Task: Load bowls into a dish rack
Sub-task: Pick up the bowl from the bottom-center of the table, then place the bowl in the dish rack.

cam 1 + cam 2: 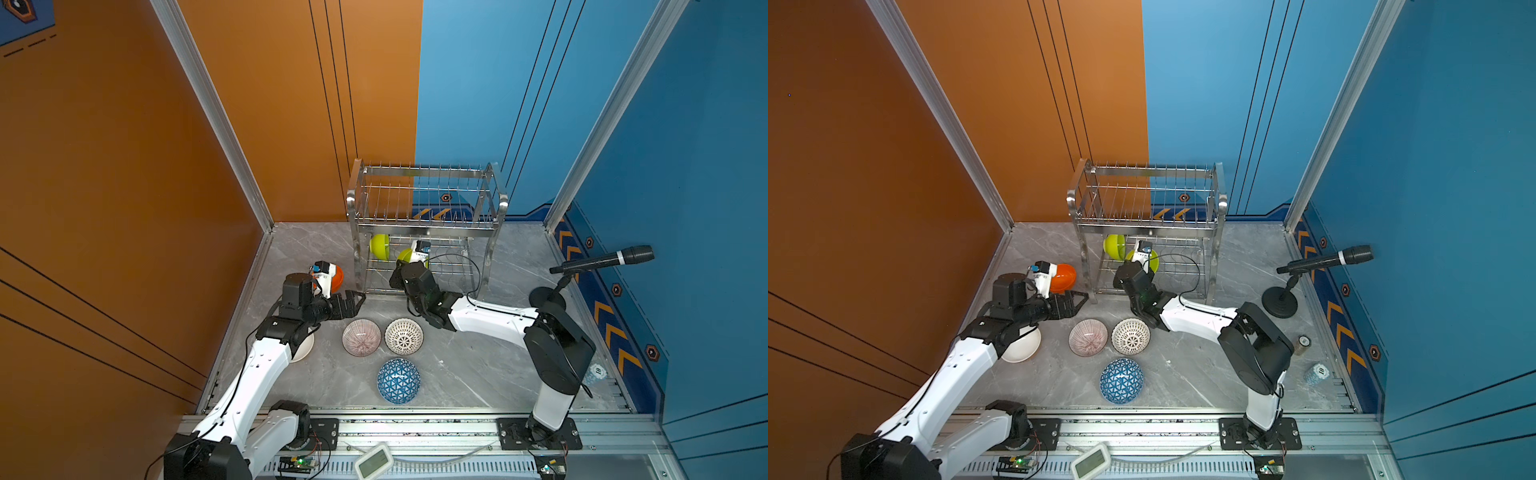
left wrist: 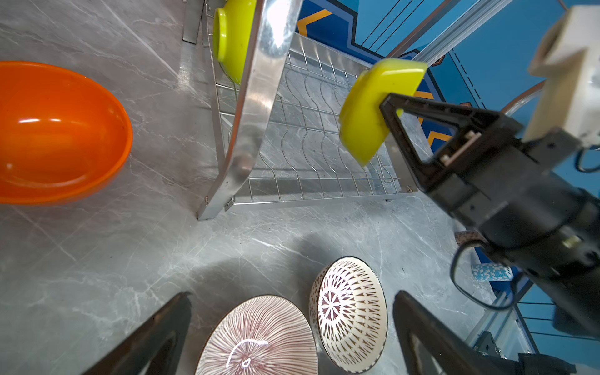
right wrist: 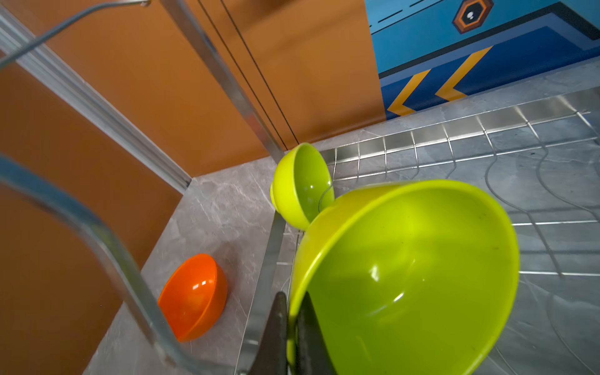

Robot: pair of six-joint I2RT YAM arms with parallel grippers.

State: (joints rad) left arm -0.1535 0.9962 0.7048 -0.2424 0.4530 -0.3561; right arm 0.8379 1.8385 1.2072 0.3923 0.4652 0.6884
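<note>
The steel dish rack stands at the back. One lime-green bowl leans on edge at the left end of its lower tier. My right gripper is shut on the rim of a second lime-green bowl, held tilted over the lower tier's wavy wires. My left gripper hangs open and empty above the table near the rack's front left leg. An orange bowl lies left of the rack. A pinkish striped bowl, a lattice bowl and a blue-white triangle bowl sit in front. A white bowl shows partly under the left arm.
A microphone on a black round base stands at the right. Two small chip stacks sit near the right edge. Orange and blue walls close in the table's left, back and right sides. A white device lies on the front rail.
</note>
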